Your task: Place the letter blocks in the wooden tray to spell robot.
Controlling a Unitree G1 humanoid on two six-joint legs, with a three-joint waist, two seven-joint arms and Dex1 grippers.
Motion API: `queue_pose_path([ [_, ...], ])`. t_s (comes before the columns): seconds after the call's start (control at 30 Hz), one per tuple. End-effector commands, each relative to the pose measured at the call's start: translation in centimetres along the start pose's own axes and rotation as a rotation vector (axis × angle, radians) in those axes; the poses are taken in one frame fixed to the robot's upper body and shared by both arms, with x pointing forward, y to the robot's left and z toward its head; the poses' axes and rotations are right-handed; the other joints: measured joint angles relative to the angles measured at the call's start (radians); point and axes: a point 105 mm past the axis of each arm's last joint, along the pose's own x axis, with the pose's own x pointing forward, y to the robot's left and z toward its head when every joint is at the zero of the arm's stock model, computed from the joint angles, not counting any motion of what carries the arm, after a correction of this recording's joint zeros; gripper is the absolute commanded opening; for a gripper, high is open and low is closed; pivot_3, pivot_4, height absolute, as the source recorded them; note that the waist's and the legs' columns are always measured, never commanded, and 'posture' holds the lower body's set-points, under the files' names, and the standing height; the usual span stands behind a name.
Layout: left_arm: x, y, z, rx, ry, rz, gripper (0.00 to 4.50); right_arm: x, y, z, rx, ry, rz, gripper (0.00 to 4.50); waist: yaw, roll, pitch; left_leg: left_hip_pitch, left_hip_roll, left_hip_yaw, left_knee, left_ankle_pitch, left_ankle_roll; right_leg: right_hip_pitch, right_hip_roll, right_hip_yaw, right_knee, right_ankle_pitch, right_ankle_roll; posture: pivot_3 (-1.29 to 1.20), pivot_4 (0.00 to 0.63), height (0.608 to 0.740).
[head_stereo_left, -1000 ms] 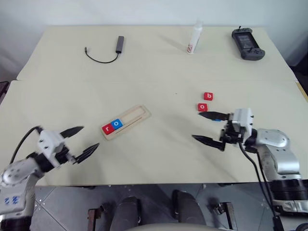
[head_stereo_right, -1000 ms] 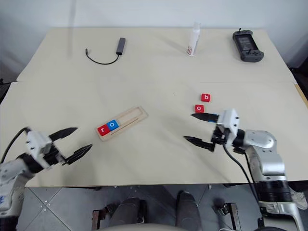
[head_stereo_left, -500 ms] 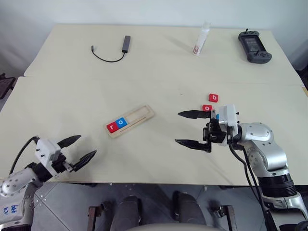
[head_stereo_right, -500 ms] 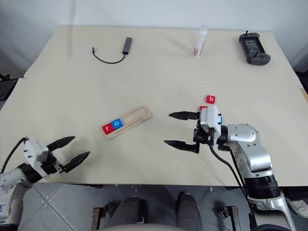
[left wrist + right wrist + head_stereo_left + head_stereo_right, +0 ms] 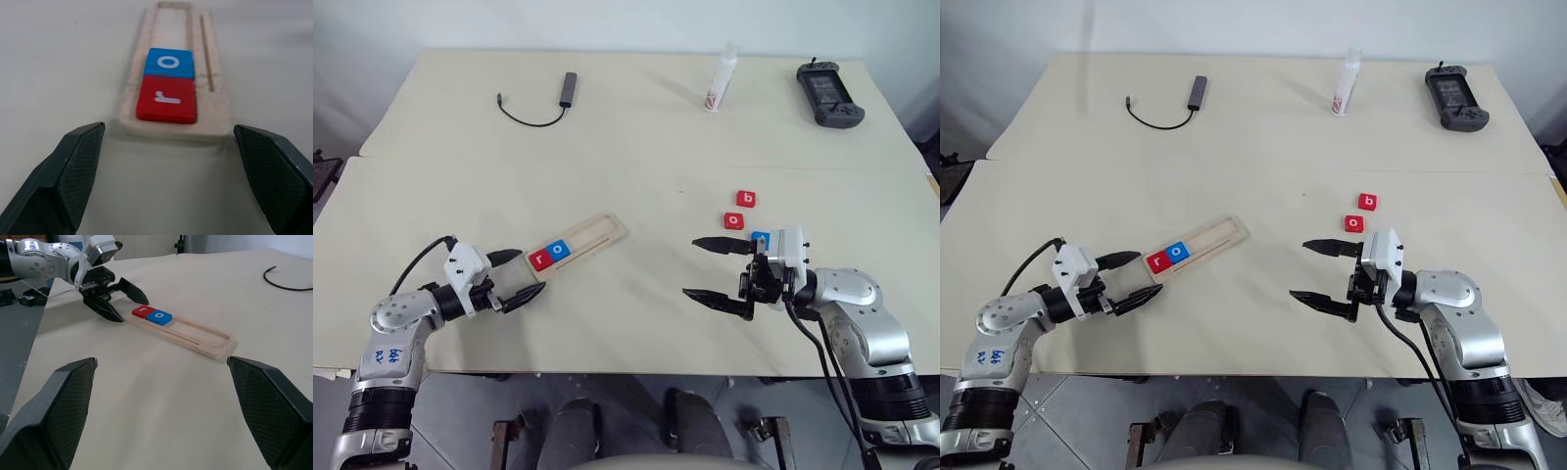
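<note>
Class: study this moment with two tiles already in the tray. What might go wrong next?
The left gripper, open, sits right at the wooden tray end holding the red r and blue o; a nudge might shift it. The right gripper, open and empty, is beside the loose b and red o and may scatter them.

The pale wooden tray (image 5: 578, 248) holds a red r block (image 5: 540, 258) and a blue o block (image 5: 559, 250) (white letters). Two red blocks, b (image 5: 747, 200) and o (image 5: 734, 220), lie on the cream desk (image 5: 626, 137).
</note>
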Motion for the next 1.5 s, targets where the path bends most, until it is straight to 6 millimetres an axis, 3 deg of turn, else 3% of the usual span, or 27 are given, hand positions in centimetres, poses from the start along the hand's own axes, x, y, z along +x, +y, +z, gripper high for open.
queue_pose_path([
  [0.03, 0.6, -0.6, -0.4, 0.014, 0.011, -0.053, 4.50, -0.3, 0.0, 1.2, -0.049, -0.026, -0.021, 4.46, 0.000, 0.000, 0.000, 0.000, 0.000, 0.000, 0.000, 0.000, 0.000, 0.000, 0.000, 0.000, 0.000, 0.000, 0.000, 0.00, 0.150, 0.740],
  [0.4, 2.3, -1.3, -1.6, 0.012, 0.075, -0.127, 4.50, -0.4, -0.1, 1.3, -0.050, -0.027, -0.046, 4.46, 0.003, 0.001, 0.000, 0.002, 0.000, 0.000, 0.000, 0.000, 0.000, 0.002, 0.000, 0.000, 0.000, 0.000, 0.000, 0.00, 0.150, 0.740],
  [0.57, 2.0, -0.8, -2.4, 0.029, 0.075, -0.112, 3.42, -0.8, -0.1, 1.2, -0.048, -0.019, -0.061, 4.50, 0.008, 0.002, -0.001, 0.005, 0.000, 0.000, 0.000, 0.000, 0.000, 0.005, 0.000, 0.000, 0.000, 0.000, 0.000, 0.00, 0.150, 0.740],
  [0.77, 3.1, -2.3, 0.6, 0.079, -0.052, -0.229, 3.42, -2.8, -0.5, 1.2, -0.065, 0.018, -0.147, 4.50, 0.007, 0.002, -0.001, 0.009, 0.000, 0.002, 0.000, 0.000, 0.000, 0.006, 0.000, 0.003, 0.003, 0.000, 0.000, 0.00, 0.150, 0.740],
  [0.87, 4.3, -3.2, 2.1, 0.154, -0.075, -0.326, 3.42, -5.0, -0.6, 1.0, -0.069, 0.059, -0.231, 4.50, 0.023, 0.002, -0.001, 0.008, 0.000, 0.002, 0.000, 0.000, 0.001, 0.005, 0.000, 0.003, 0.002, 0.000, 0.000, 0.00, 0.150, 0.740],
  [1.0, 7.6, -5.7, 4.6, 0.236, -0.122, -0.504, 3.42, -8.6, 0.2, 0.3, -0.059, 0.138, -0.360, 4.50, 0.043, 0.001, -0.001, 0.006, -0.001, 0.003, 0.000, -0.001, 0.001, 0.005, 0.000, 0.002, 0.001, 0.000, 0.000, 0.00, 0.150, 0.740],
  [1.27, 11.7, -7.9, 5.0, 0.333, -0.073, -0.667, 3.42, -11.5, 2.1, -0.3, -0.019, 0.203, -0.478, 4.50, 0.024, 0.000, -0.001, 0.007, -0.001, 0.006, -0.001, -0.001, 0.002, 0.005, 0.000, 0.003, -0.001, 0.001, 0.001, 0.00, 0.150, 0.740],
  [1.5, 12.5, -8.0, 4.6, 0.297, -0.053, -0.700, 3.42, -11.5, 2.8, -0.5, 0.014, 0.195, -0.514, 4.50, 0.023, 0.000, 0.000, 0.007, 0.000, 0.007, -0.001, -0.001, 0.002, 0.004, 0.000, 0.003, -0.001, 0.001, 0.002, 0.00, 0.150, 0.740],
])
